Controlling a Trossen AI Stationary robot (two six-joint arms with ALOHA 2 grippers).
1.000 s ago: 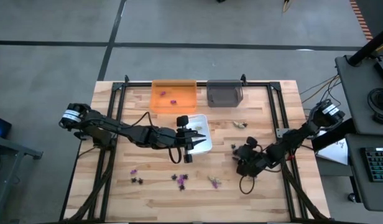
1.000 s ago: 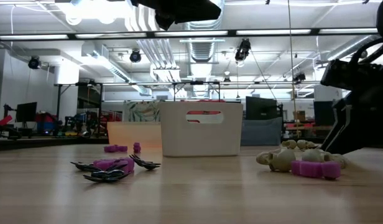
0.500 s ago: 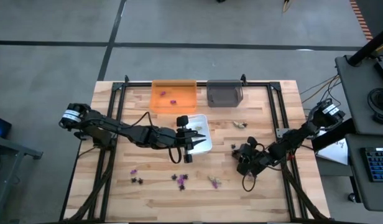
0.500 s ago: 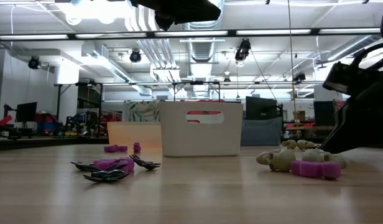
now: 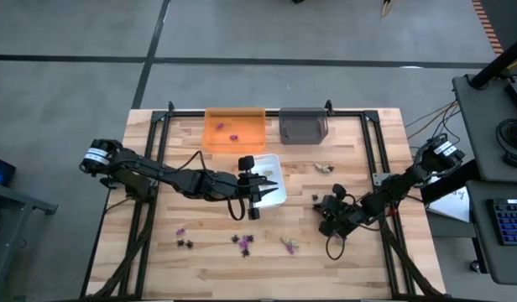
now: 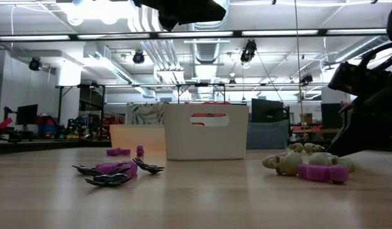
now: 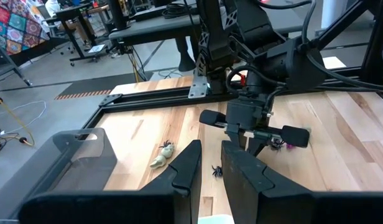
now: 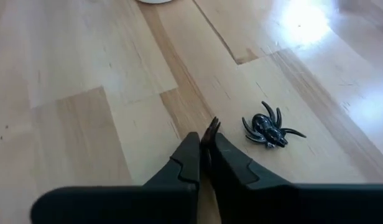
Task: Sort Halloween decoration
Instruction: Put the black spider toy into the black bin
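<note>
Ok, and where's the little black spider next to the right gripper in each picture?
High view: the black spider is a dark speck right of centre, just beyond the right gripper.
Low view: cannot pick it out.
Left wrist view: spider low in the middle, on the wood.
Right wrist view: spider right of centre, close to the shut fingertips.
Shared landmark: the right gripper, always beside it.

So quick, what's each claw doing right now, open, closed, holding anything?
Left gripper: over the white tray, fingers a little apart, nothing seen between them.
Right gripper: shut on a thin black piece that sticks out between the fingertips; the black spider lies just beside it.
</note>
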